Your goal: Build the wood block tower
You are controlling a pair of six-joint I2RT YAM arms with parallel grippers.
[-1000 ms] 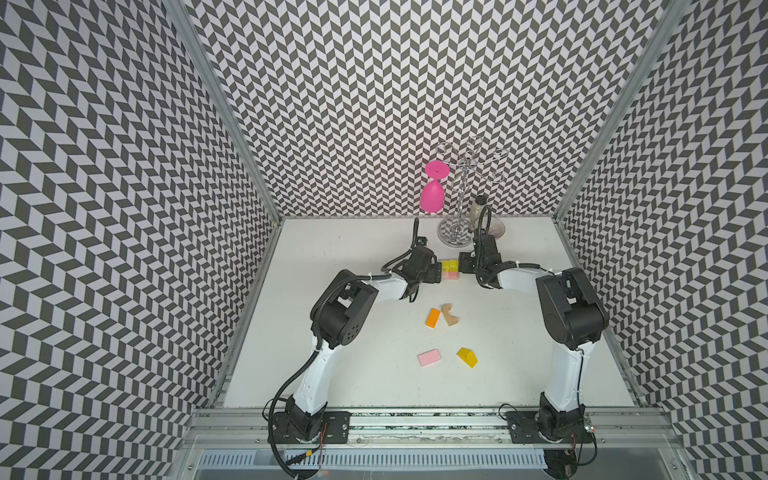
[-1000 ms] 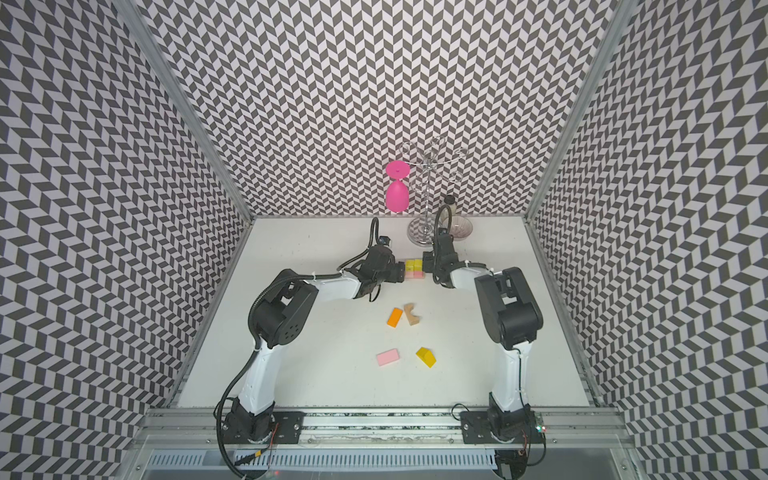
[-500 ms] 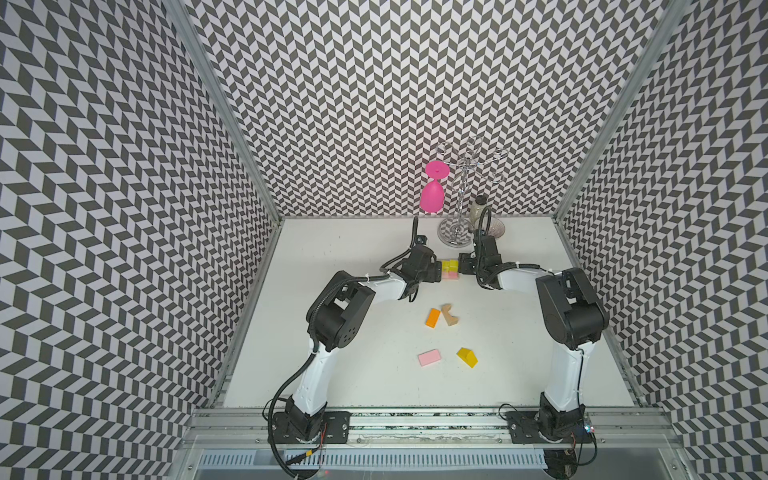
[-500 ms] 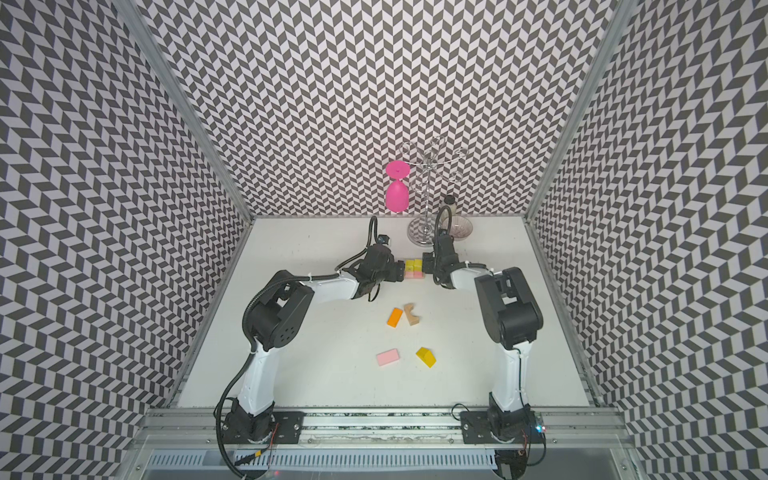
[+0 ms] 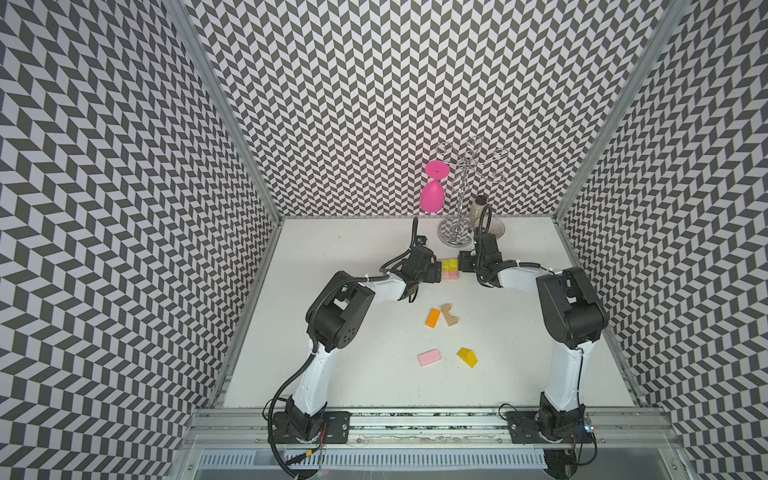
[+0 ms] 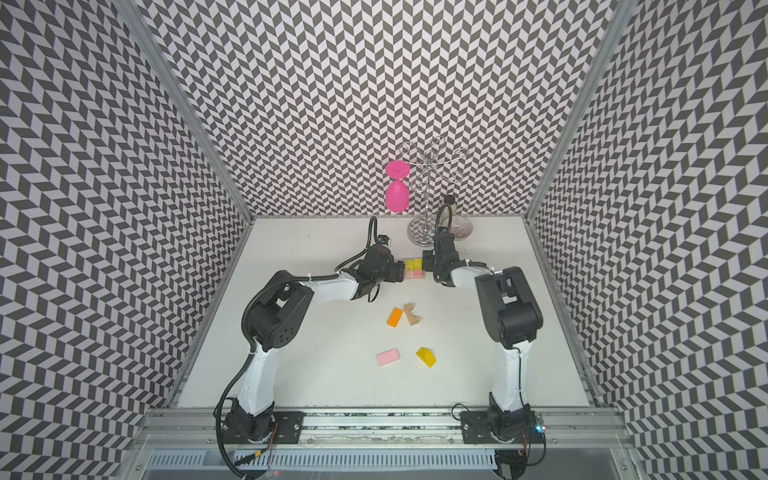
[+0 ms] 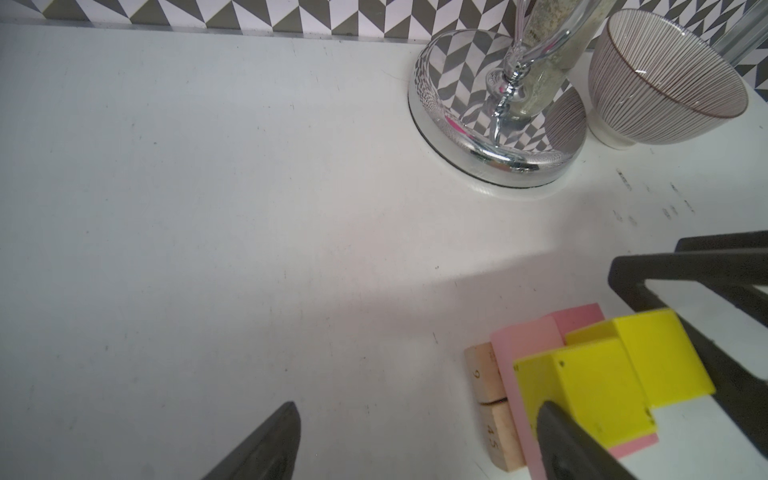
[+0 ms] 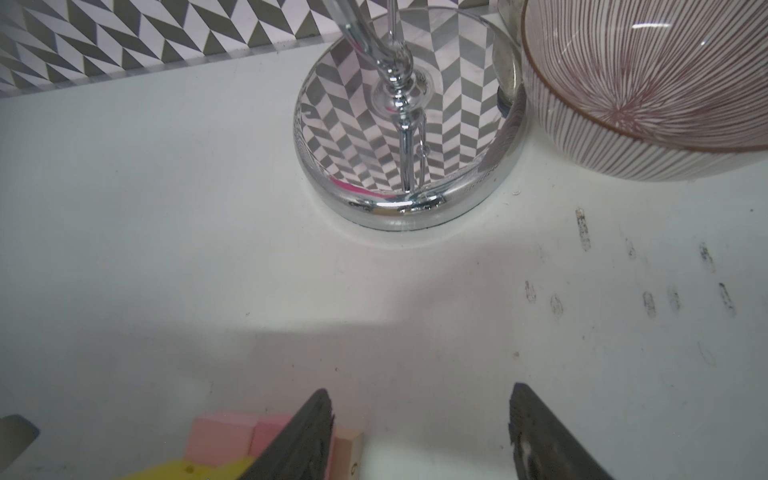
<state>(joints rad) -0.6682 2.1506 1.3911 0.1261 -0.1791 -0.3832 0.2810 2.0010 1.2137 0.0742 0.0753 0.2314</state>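
The tower (image 5: 449, 269) (image 6: 413, 268) stands mid-table: two yellow cubes (image 7: 615, 374) on pink bars (image 7: 523, 345) on tan bars (image 7: 486, 374). My left gripper (image 5: 438, 269) (image 7: 419, 432) is open at its left side, with nothing between the fingers; one fingertip (image 7: 557, 440) overlaps a yellow cube. My right gripper (image 5: 461, 266) (image 8: 419, 424) is open at its right side, one fingertip (image 8: 307, 432) next to the pink and tan blocks. Loose on the table nearer the front lie an orange bar (image 5: 432, 318), a tan arch (image 5: 449, 314), a pink bar (image 5: 429, 357) and a yellow roof piece (image 5: 467, 357).
A chrome wire stand (image 5: 455, 232) (image 8: 407, 124) rises just behind the tower. A magenta goblet (image 5: 432, 195) hangs from it. A striped bowl (image 5: 492, 227) (image 7: 665, 75) and a shaker bottle (image 5: 480, 208) stand beside its base, near the back wall.
The left arm's elbow has shifted slightly to the left. Both grippers stay open beside the stack, and the blocks have not moved.
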